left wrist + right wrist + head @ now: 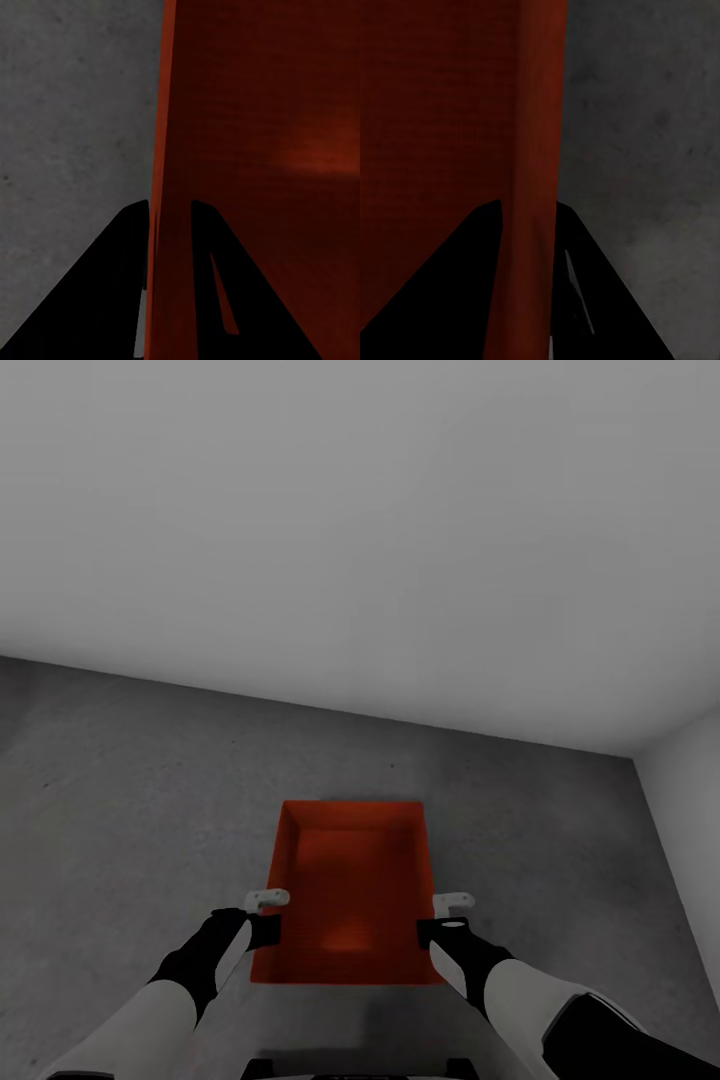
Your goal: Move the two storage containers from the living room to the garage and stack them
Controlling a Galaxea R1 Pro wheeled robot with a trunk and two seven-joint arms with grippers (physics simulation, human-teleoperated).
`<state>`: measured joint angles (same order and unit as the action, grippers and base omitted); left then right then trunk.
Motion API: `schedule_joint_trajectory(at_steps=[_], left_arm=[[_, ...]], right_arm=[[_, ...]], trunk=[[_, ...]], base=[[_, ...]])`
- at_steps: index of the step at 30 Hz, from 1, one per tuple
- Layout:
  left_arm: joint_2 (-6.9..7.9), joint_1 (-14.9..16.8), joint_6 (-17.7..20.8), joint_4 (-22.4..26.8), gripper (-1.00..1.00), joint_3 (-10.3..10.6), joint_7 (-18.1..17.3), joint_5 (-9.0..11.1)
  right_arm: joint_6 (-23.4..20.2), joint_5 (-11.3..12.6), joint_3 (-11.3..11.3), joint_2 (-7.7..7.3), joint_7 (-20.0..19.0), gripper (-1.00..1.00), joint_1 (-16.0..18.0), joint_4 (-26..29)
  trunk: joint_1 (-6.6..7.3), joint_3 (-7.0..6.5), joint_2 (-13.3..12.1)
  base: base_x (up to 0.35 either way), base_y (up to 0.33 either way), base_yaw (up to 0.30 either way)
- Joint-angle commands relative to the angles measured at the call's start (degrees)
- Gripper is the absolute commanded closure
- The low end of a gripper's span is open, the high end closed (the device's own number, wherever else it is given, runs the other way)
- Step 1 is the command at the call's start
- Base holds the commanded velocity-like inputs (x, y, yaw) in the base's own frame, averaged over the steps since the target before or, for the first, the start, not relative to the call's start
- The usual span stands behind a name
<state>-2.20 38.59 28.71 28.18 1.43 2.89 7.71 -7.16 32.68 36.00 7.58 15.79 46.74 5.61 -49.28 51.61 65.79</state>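
The orange bin (pixel 352 890) sits between the two grippers over the grey concrete floor (pixel 120 800). The left gripper (pixel 166 225) pinches its left wall between both fingers; the right gripper (pixel 529 225) clamps the right wall likewise.

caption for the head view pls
Both grippers, left and right, clamp an orange-red container over grey concrete floor.

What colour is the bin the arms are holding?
Orange-red, plain, with no pattern. The bin shows best in the head view.
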Motion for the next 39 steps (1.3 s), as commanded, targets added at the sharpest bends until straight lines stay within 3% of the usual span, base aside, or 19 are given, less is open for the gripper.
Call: schedule_joint_trajectory(at_steps=[1, 19, 39], left_arm=[[-1.41, 0.03, -0.06, 0.20, 1.00, 0.24, 0.62, -1.56], [-1.41, 0.06, -0.14, 0.20, 1.00, 0.24, 0.63, -1.55], [-1.35, 0.01, -0.06, 0.23, 1.00, 0.24, 0.63, -1.41]], right_arm=[[-2.15, 0.54, 0.91, 0.00, 0.54, 1.00, 0.04, -0.16], [-2.15, 0.58, 0.91, 0.05, 0.56, 1.00, 0.03, -0.16], [-2.15, 0.55, 0.93, 0.04, 0.55, 1.00, 0.04, -0.16]], trunk=[[-0.23, 0.21, 0.44], [-4.18, 3.45, 7.66], [-4.18, 3.45, 7.66]], base=[[0.000, 0.000, 0.000], [0.000, 0.000, 0.000], [0.000, 0.000, 0.000]])
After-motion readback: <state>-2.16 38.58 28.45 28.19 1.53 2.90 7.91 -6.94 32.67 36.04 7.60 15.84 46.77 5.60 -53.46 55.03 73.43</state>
